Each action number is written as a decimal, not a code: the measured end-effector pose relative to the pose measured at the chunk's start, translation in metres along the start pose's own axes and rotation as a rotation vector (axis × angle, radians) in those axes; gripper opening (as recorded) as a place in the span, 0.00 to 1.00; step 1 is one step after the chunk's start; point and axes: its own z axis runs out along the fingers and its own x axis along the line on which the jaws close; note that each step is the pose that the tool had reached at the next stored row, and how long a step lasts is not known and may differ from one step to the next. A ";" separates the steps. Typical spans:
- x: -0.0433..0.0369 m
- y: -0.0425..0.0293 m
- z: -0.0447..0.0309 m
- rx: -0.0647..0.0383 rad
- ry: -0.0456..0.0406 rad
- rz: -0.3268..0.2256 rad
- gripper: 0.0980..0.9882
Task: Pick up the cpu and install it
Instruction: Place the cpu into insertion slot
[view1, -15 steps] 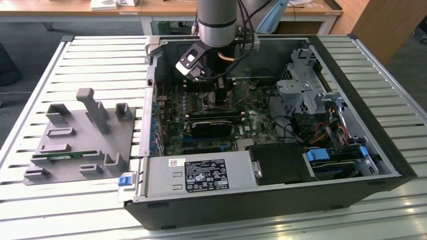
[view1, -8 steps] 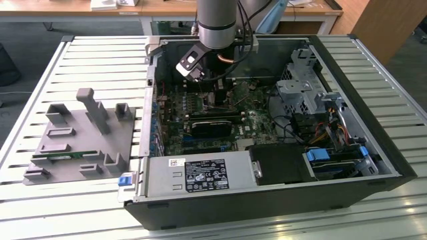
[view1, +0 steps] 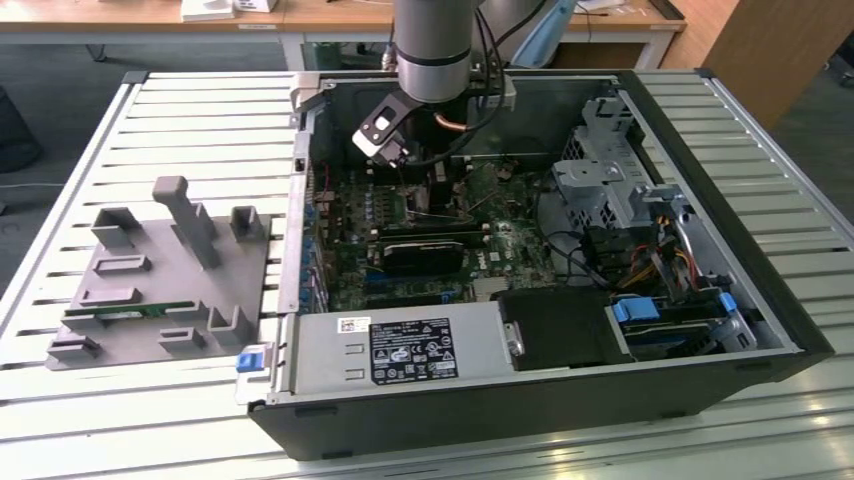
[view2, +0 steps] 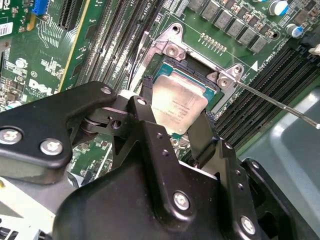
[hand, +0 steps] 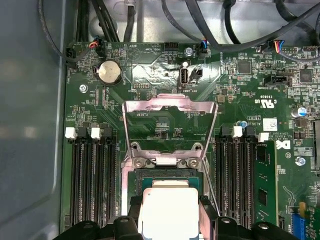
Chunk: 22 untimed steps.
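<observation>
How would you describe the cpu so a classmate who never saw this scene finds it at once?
Inside the open computer case, on the green motherboard, a hinged metal frame stands raised between dark memory slots. By its hinge, over the socket, the black hand grips the cpu: a flat square with a silver-grey metal top, unlike the green circuitry around it.

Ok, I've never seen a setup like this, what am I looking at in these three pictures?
A robot arm reaches down into an open computer case lying on a slatted table. The exterior view comes from a camera off the arm; both wrist views come from cameras riding on it, looking at the green board inside. The arm's black hand grips the cpu, a silver square chip, over its socket, whose metal cover is flipped open. On the exterior view's left, a grey holder block carries a green memory stick.
</observation>
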 end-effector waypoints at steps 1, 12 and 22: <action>0.0000 0.0001 0.0003 0.000 -0.0001 0.000 0.49; 0.0005 0.0010 0.0060 0.009 -0.0005 0.000 0.49; 0.0022 0.0020 0.0090 0.011 -0.0002 0.001 0.49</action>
